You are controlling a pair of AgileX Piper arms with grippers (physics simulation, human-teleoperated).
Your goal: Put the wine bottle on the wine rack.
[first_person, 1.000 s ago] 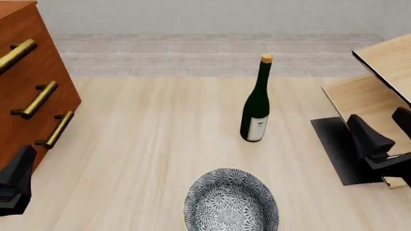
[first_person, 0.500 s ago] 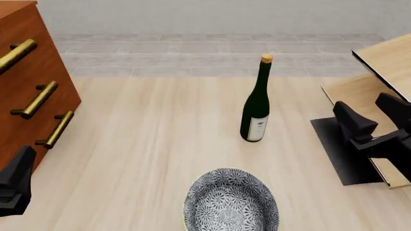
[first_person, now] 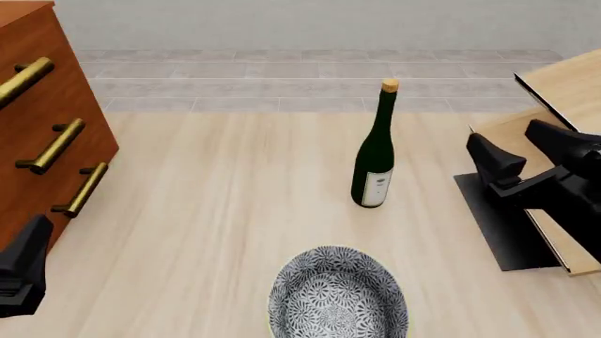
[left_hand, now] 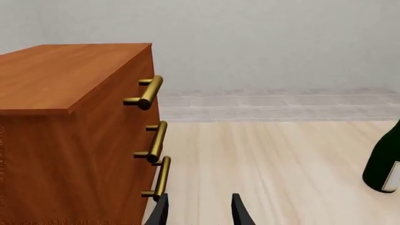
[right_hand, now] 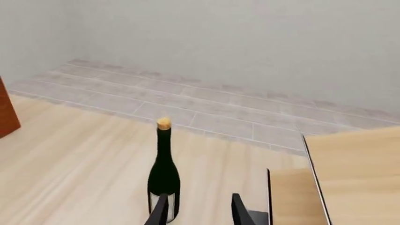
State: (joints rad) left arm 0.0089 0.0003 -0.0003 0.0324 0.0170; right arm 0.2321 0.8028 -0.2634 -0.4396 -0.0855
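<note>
The wine bottle [first_person: 376, 156] stands upright on the table, dark green with a tan cork and white label; it also shows in the right wrist view as bottle [right_hand: 164, 174] and at the edge of the left wrist view as bottle [left_hand: 384, 165]. To its right stands the pale-wood wine rack [first_person: 564, 95] on a black base, seen again as rack [right_hand: 350, 173]. My right gripper [first_person: 524, 149] hangs open in front of the rack, a short way right of the bottle and apart from it. My left gripper [first_person: 24, 271] sits open at the near left, holding nothing.
A reddish-brown drawer cabinet [first_person: 47, 120] with brass handles fills the left side, close beside my left gripper [left_hand: 200, 213]. A patterned grey bowl [first_person: 338, 296] rests at the near table edge, in front of the bottle. A tiled floor and a pale wall lie beyond the table.
My right gripper has risen and moved left, from low over the rack's black base toward the bottle. The left arm, bottle and bowl have not moved.
</note>
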